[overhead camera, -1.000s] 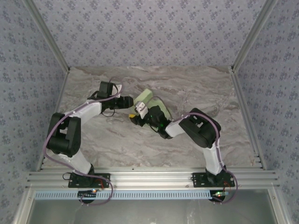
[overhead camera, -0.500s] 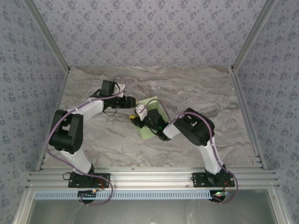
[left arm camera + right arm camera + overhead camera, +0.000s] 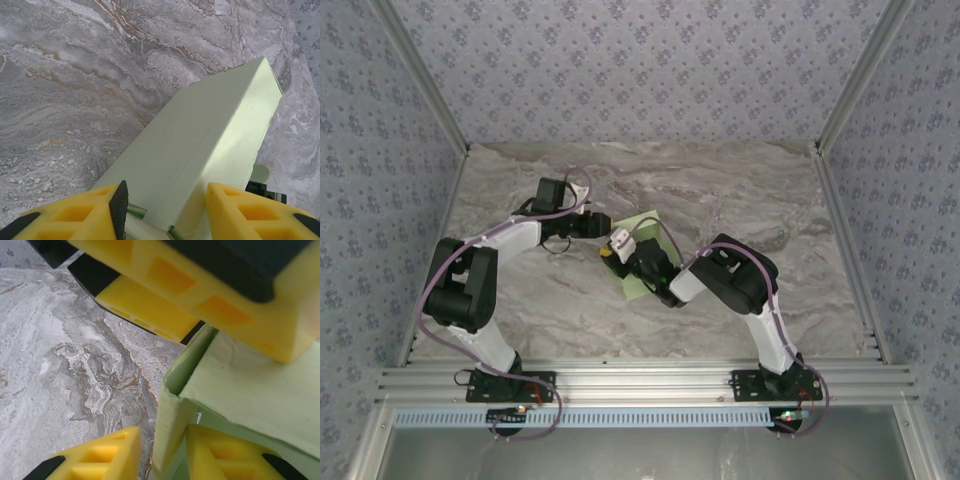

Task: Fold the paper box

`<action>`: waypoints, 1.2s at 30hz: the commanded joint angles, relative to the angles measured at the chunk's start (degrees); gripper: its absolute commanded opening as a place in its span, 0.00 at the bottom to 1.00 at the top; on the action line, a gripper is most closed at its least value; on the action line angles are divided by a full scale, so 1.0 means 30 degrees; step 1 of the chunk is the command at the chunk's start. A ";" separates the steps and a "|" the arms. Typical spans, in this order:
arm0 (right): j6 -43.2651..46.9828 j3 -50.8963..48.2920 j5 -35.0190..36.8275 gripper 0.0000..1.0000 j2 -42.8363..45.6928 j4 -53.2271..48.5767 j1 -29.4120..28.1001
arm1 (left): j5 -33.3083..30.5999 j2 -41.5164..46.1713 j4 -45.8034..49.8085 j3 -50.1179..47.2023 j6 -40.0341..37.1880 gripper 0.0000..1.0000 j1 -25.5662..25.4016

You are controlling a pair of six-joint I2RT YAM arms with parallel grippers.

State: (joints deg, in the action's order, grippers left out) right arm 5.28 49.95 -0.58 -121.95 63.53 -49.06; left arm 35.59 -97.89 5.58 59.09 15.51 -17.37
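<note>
Item: paper box (image 3: 645,224), formed hollow, mid-table (image 3: 740,190) | left gripper (image 3: 165,197): set astride its end, grip not determinable | right gripper (image 3: 160,445): part-open around one wall | step judged: side fold | next: wall to be pinched squarely.

A robot lab cell, by the look of it: a marble-look counter (image 3: 740,200) inside patterned walls (image 3: 640,70), with aluminium rails (image 3: 640,380) carrying two bolted arms (image 3: 460,285).

Black-and-white arms (image 3: 510,236), purple cables (image 3: 424,292), yellow pincer fingers (image 3: 97,202).

Left gripper (image 3: 602,228), right gripper (image 3: 618,249) crowd paper box (image 3: 645,220); table (image 3: 770,205) beyond open
</note>
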 commanded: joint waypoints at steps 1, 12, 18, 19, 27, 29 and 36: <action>0.0322 -0.0403 -0.0177 0.30 0.0377 0.1501 -0.0462 | -0.0344 -0.0208 0.1646 -0.0542 -0.0195 0.47 -0.0364; 0.0062 -0.1143 -0.0529 0.29 0.0136 0.2933 -0.0076 | 0.0484 -0.0455 0.2763 -0.0285 0.0058 0.36 -0.0393; -0.0470 -0.0667 -0.0110 0.44 -0.0357 0.3393 -0.0207 | 0.0830 0.0004 0.2824 -0.0929 0.0201 0.33 -0.0798; -0.0568 -0.0612 0.0036 0.44 -0.0438 0.3454 -0.0247 | 0.0854 0.0100 0.2802 -0.1049 0.0416 0.32 -0.0822; -0.0558 -0.0615 -0.0131 0.35 -0.0683 0.4247 -0.0380 | 0.1411 0.0080 0.2410 -0.1574 0.1137 0.32 -0.1080; -0.0479 -0.0838 -0.0246 0.35 -0.0258 0.4397 -0.0442 | 0.1358 0.0080 0.2230 -0.1869 0.1281 0.32 -0.1234; -0.0353 -0.1295 -0.0218 0.41 0.0403 0.5408 -0.0573 | 0.1004 0.0247 0.2509 -0.2225 0.1512 0.32 -0.1390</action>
State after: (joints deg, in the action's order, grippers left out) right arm 4.05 46.06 -0.60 -123.17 74.19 -49.78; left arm 39.38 -95.98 3.88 55.57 19.64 -19.20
